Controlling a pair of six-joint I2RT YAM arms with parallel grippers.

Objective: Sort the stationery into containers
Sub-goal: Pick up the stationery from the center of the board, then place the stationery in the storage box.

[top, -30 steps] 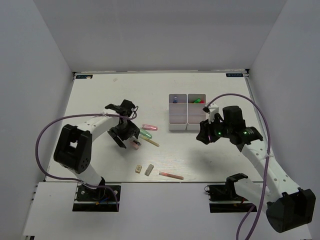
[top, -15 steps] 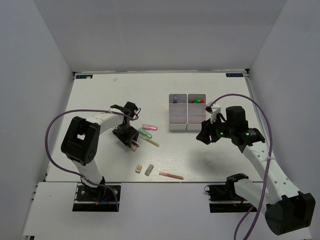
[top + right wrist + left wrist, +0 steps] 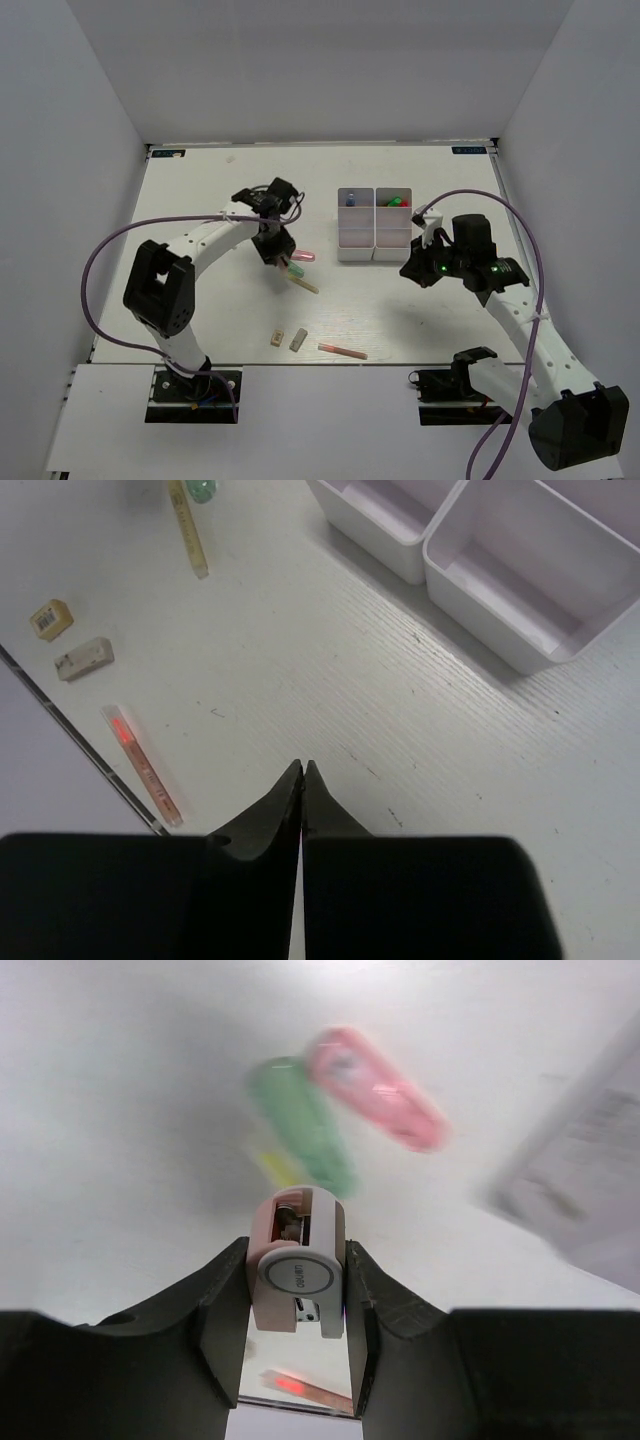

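Note:
My left gripper [image 3: 274,248] is shut on a small pink and white stationery piece [image 3: 298,1275], held off the table just left of the pastel markers. Below it lie a green marker [image 3: 305,1125], a pink marker [image 3: 385,1095] and a yellow pen [image 3: 303,284]. The white containers [image 3: 375,225] stand to the right, with a few items in the back compartments. My right gripper [image 3: 302,770] is shut on nothing and hovers over bare table in front of the containers [image 3: 480,560]. A beige eraser [image 3: 50,618], a grey eraser [image 3: 83,658] and a pink pen [image 3: 140,760] lie near the front edge.
The table's front edge runs just in front of the pink pen [image 3: 342,351]. White walls close in the back and both sides. A purple cable loops off each arm.
My left gripper closed on the pink and white piece, lifted it and carried it back and to the right. My right gripper snapped shut while staying nearly in place.

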